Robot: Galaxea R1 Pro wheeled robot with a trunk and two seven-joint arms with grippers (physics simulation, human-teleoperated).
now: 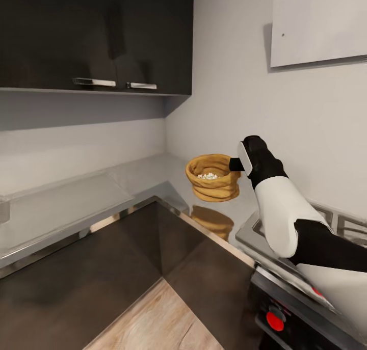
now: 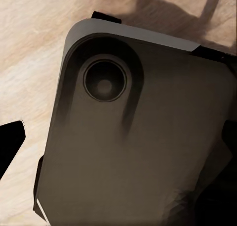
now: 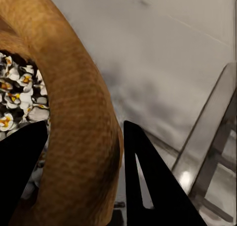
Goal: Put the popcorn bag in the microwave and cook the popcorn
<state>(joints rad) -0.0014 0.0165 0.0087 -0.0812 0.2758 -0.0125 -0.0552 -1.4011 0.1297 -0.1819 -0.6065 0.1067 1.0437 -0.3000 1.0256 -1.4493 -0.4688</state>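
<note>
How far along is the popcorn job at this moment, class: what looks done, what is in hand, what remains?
Looks done: the right gripper is clamped on the rolled rim of the popcorn bag, one finger inside and one outside, and the bag hangs above the countertop, its reflection below it. White popped kernels lie inside. In hand: carrying the bag. Left: whether heating already happened cannot be told here.

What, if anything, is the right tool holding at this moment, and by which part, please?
The right tool holds the popcorn bag by its rolled rim, one finger inside and one outside, lifted above the countertop.
</note>
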